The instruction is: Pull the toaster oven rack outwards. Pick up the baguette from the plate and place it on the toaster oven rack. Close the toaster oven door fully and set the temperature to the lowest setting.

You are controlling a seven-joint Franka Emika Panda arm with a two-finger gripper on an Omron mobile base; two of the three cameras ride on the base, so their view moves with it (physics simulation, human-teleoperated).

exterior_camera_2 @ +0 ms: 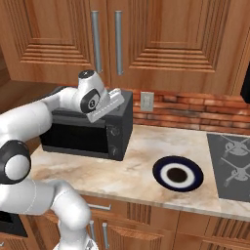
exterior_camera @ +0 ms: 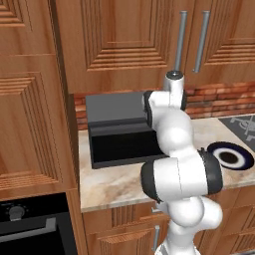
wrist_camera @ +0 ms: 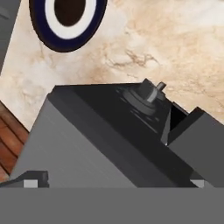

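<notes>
The gripper (exterior_camera_2: 118,93) is hovering with jaws spread wide and gripping nothing, just over the top right corner of the toaster oven (exterior_camera_2: 88,128), above its control knob (wrist_camera: 146,96). The plate (exterior_camera_2: 177,174) is lying on the counter (exterior_camera_2: 132,161), well apart to the right.

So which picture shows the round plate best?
The right base view: the whole plate lies unobstructed on the counter. In the left base view the arm hides its left edge; the hand view crops it at the top.
</notes>
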